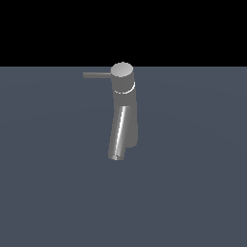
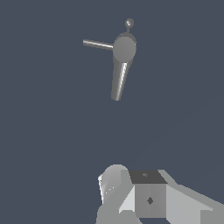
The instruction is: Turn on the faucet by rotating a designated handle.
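The grey metallic faucet stands upright on the dark floor in the middle of the exterior view. It has a round flat cap and a shiny slanted spout. The handle, a thin grey rod, juts from the cap toward the exterior view's left. The wrist view looks down on the faucet's cap, with the handle and the spout. Blocky white and grey parts of my gripper fill the picture's edge, well apart from the faucet. I cannot tell how its jaws stand. It is out of the exterior view.
The faucet stands on a flat dark blue-grey floor. A small round grey knob shows just beyond the cap in the wrist view.
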Action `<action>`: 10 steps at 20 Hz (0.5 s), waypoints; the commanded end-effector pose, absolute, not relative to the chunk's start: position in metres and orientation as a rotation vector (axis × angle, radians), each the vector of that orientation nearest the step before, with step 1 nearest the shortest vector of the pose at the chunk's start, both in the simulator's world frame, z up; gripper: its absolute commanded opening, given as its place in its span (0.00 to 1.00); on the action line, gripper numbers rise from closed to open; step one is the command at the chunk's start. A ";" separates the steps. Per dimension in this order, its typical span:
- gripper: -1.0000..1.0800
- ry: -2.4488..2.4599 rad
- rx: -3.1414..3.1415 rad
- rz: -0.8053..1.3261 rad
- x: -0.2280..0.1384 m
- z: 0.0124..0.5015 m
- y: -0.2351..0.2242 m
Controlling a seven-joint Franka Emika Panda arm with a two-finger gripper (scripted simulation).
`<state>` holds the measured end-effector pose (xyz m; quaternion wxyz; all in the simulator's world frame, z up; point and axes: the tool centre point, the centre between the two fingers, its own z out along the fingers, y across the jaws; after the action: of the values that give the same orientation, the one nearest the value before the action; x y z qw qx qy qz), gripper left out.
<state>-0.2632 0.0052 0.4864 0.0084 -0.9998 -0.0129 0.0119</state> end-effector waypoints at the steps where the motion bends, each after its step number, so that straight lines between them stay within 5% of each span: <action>1: 0.00 -0.040 -3.124 0.037 -0.263 0.486 0.005; 10: 0.00 0.043 -3.111 0.012 -0.261 0.478 0.011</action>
<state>-0.2616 0.0097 0.4803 0.0133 -0.9999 0.0066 0.0060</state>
